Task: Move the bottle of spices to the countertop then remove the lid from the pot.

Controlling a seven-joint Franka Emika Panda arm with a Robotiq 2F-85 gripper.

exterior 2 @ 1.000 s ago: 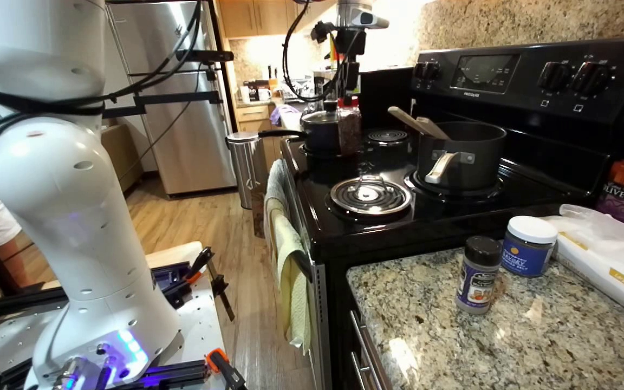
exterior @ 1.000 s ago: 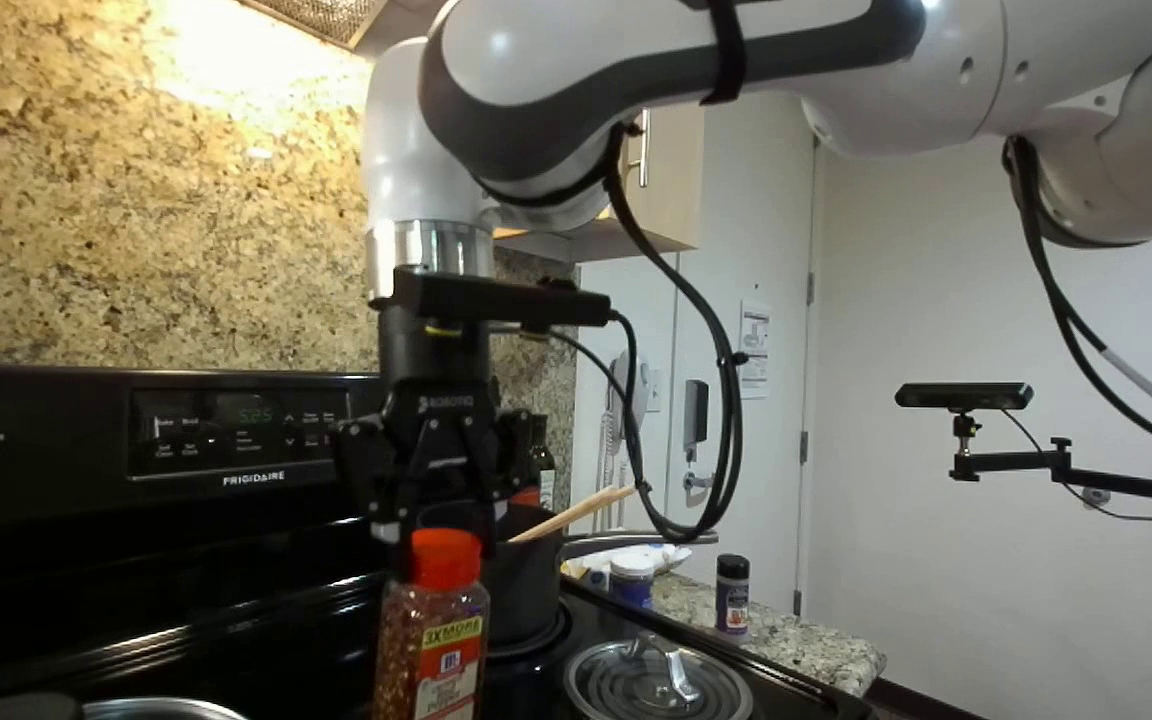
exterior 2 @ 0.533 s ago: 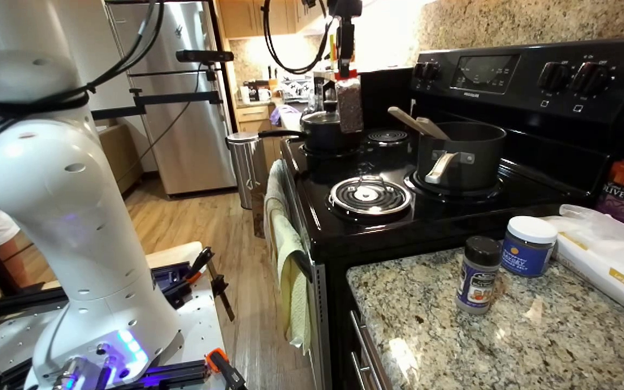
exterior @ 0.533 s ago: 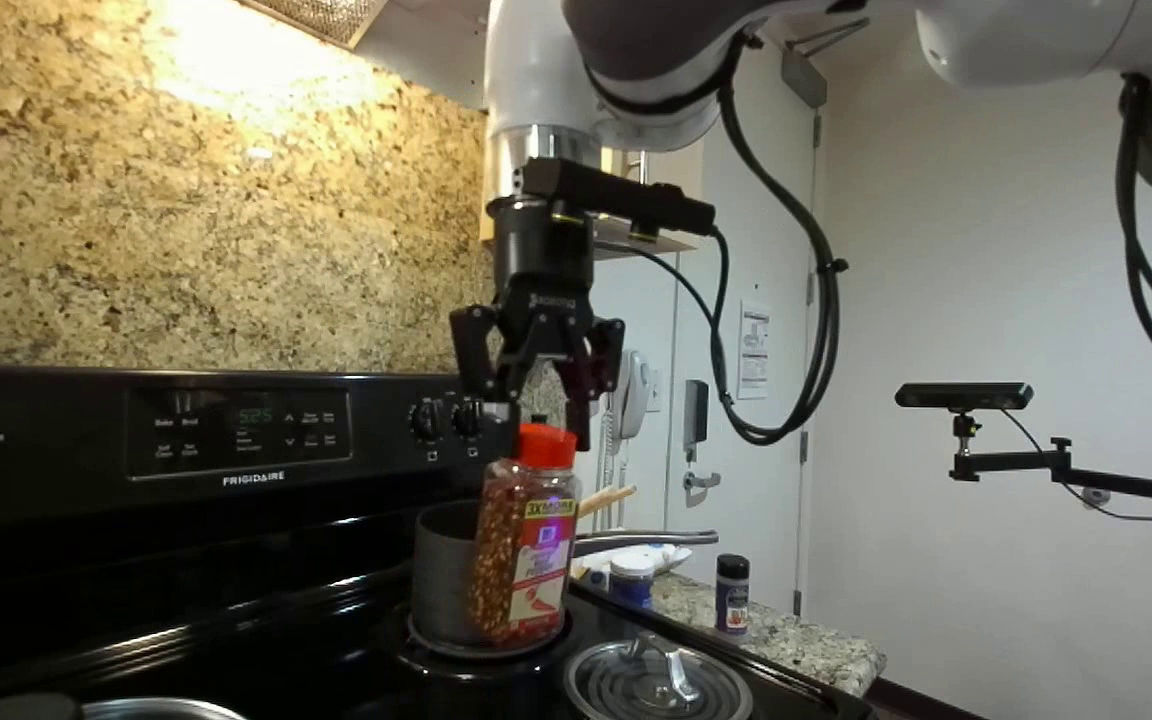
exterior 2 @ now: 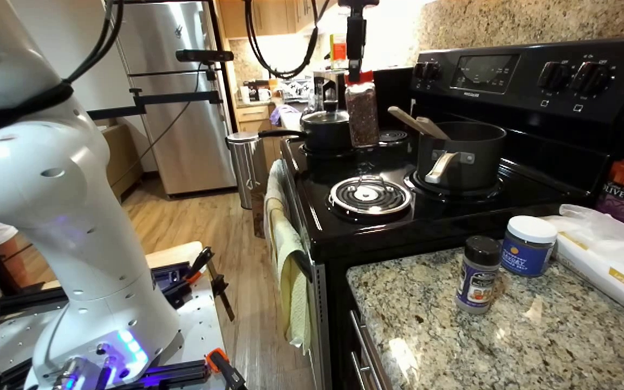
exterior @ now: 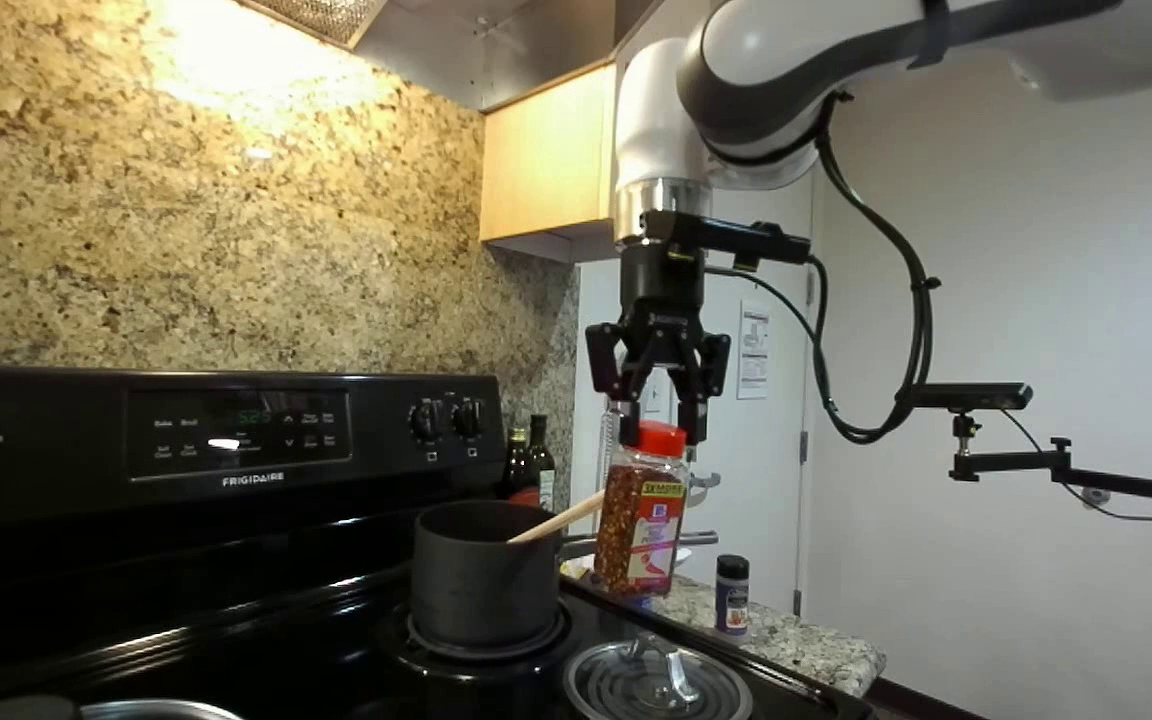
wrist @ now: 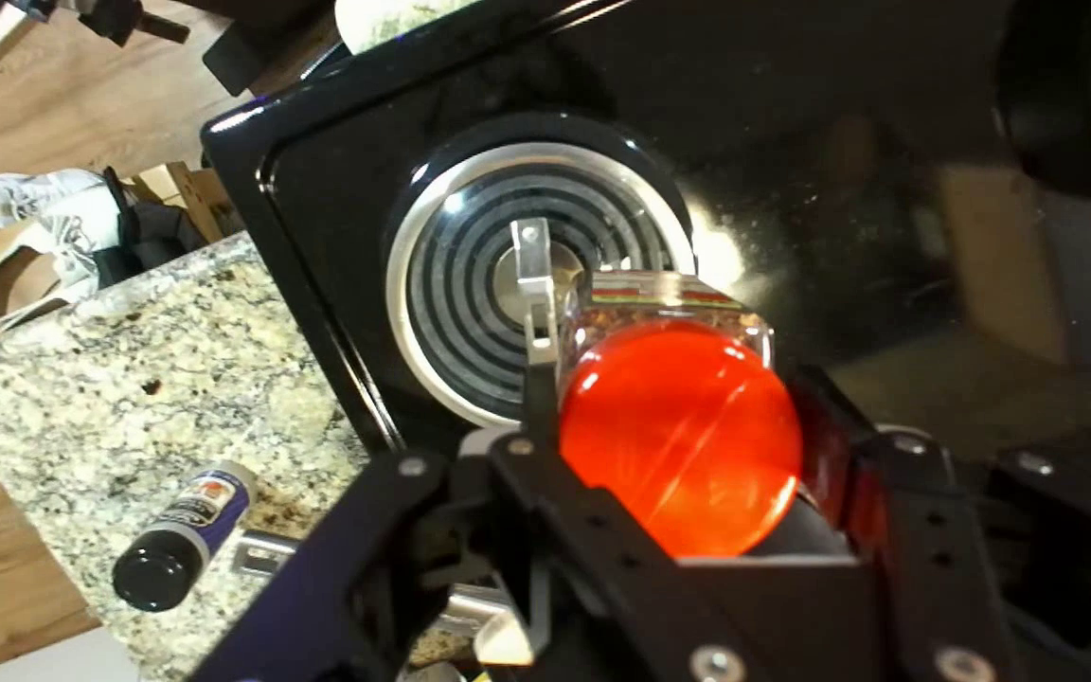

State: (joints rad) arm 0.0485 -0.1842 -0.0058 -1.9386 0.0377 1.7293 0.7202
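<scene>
The bottle of spices [exterior: 641, 530], clear with an orange-red cap and reddish flakes, hangs in the air in both exterior views, leaning slightly. My gripper [exterior: 663, 428] is shut on its cap [wrist: 683, 440], one finger on each side. Below the bottle is the black stove, seen in the wrist view. The speckled countertop [exterior 2: 431, 346] lies beside the stove, left in the wrist view. On the far front burner stands the pot [exterior 2: 320, 135], dark with a long handle. Its lid [exterior 2: 327, 117], glass with a silvery rim, rests on it; an exterior view shows only part of the lid [exterior: 161, 710].
A dark saucepan [exterior: 486, 575] with wooden utensils sits on the back burner, its handle towards the countertop. A glass lid with a metal handle [wrist: 531, 256] lies on the near front burner. A dark-capped bottle [exterior 2: 477, 276], a white-lidded jar [exterior 2: 528, 246] and a box [exterior 2: 610, 271] occupy the countertop.
The gripper carries the bottle of spices past the saucepan towards the countertop, rightward in an exterior view. The bottle rose.
</scene>
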